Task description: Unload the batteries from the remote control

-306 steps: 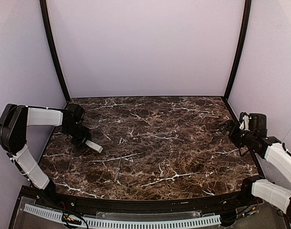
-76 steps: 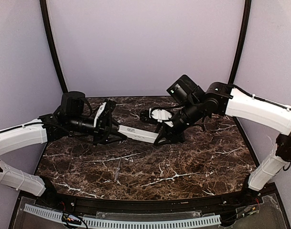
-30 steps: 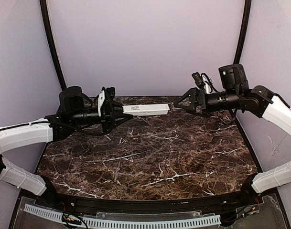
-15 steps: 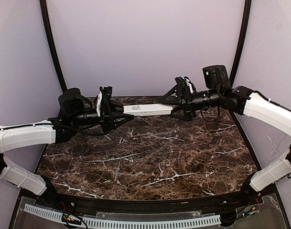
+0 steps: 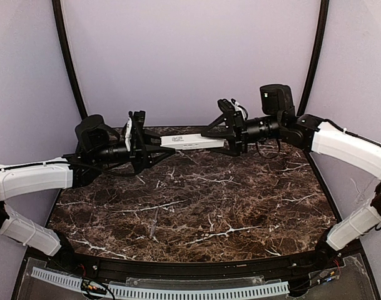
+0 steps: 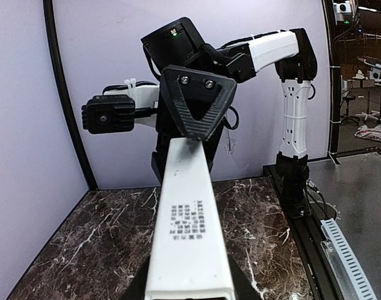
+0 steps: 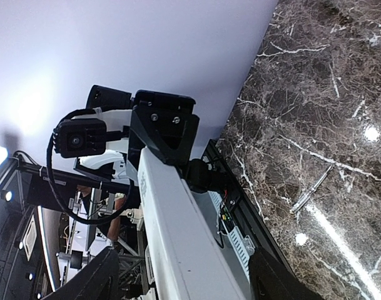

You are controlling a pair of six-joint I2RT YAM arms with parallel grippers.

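**Remote control hanging in the air between two pincers**

The remote control [image 5: 193, 143] is hanging roughly level in the air. The dark marbled surface [image 5: 203, 212] is lying well below it. A small printed label is showing on its upper face, toward its left end.

The left pincer [image 5: 156, 152] is clamping the remote control's left end. In the left wrist view the white bar is running straight out from between that pincer's dark fingers [image 6: 135, 289]. They are showing only as slivers against either side of the bar, so this one is grasping the remote control firmly.

The right pincer [image 5: 220, 139] is reaching in at the remote control's right end. Its jaws are standing wider than the bar and straddling that end, one finger above and one below. In the right wrist view the bar is running out between this pincer's own fingers [image 7: 99, 275]. A clear gap is showing between that finger and the bar. The other finger is sitting just beside the opposite edge, and I cannot tell whether it is touching. So the right pincer is spread around the bar, not clenching it.

In the left wrist view a black triangular finger [image 6: 199, 103] of the right pincer is sitting over the remote control's far end. Whether it is making contact there is unclear.
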